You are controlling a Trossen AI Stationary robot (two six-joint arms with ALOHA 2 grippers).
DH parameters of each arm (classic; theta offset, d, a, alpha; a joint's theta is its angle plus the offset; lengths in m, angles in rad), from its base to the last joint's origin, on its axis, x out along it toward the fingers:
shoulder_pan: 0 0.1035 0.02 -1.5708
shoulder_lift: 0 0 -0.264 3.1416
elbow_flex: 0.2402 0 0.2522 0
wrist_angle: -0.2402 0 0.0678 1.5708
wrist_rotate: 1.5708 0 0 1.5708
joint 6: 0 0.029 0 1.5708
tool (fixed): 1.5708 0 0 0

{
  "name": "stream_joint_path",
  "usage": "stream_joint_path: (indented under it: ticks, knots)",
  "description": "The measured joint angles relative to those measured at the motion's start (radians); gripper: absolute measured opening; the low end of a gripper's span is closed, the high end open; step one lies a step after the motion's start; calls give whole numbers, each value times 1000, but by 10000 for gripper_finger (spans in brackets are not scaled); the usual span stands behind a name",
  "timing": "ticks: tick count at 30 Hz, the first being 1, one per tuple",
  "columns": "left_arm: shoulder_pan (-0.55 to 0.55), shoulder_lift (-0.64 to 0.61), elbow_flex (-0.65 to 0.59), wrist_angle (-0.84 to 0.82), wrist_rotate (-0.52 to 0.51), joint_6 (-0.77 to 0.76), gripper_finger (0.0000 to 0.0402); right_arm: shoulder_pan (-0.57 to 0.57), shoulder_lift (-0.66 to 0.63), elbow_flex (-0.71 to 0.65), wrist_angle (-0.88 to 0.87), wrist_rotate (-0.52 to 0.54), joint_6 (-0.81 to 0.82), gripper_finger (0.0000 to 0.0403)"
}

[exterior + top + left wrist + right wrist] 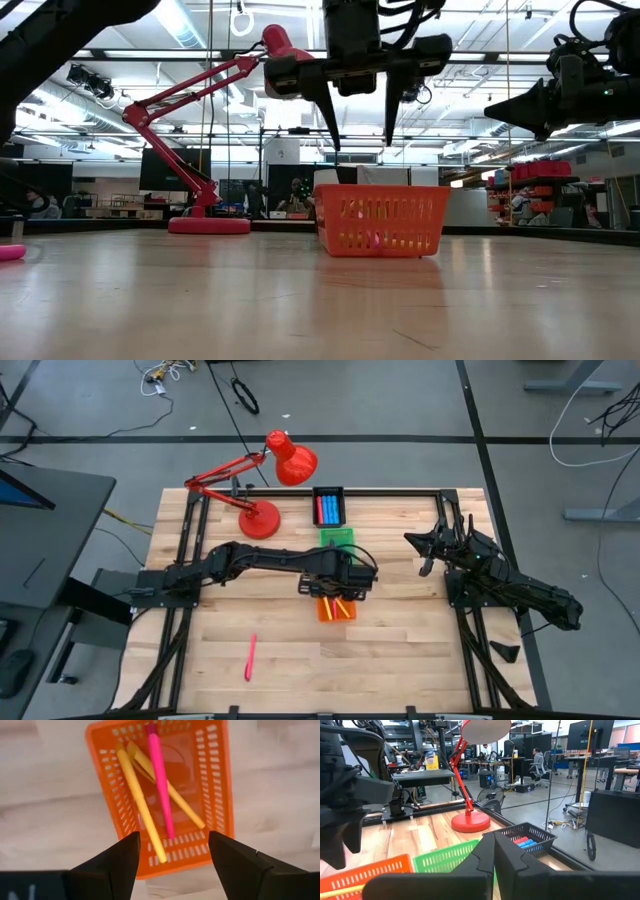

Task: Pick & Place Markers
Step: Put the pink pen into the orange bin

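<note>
**Spotter:** High view puts your left gripper (pixel 338 592) right over the orange tray (pixel 336 609) in the middle of the table (pixel 400 660), and its fingers (pixel 117 862) stand wide apart with nothing between them.

**Operator:** So how far along are you calling it?

**Spotter:** You're well into it, I'd judge. In the left wrist view the orange tray holds two yellow markers (pixel 140 802) and one pink marker (pixel 160 780), lying crossed on its floor. The black tray (pixel 329 507) at the far edge holds blue and red markers (pixel 327 510). The green tray (pixel 338 536) sits between the two; I can't tell what it holds.

**Operator:** And what's left for me?

**Spotter:** One loose pink marker (pixel 250 657) lies flat on the bare wood near the front edge, towards your left side, well apart from all the trays. That's the only one you have outside a tray, as far as I can see.

**Operator:** How do they look for gripping?

**Spotter:** Thin, straight sticks with plain coloured bodies; you'd probably want to close across the shaft.

**Operator:** Right arm?

**Spotter:** Your right gripper (pixel 428 550) waits raised at the right side, fingers pressed together and empty.
</note>
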Motion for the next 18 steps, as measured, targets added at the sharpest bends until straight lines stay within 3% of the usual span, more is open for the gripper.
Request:
stream_joint_path:
  ticks: [8,14,18]
  knots:
    - [-35,0,0,-30,53,375,241,0,0,0,0,0,0,10]
    - [-71,-14,-6,-34,110,815,241,0,0,0,0,0,0,10]
    - [-95,-96,-69,-29,100,1052,241,0,0,0,0,0,0,10]
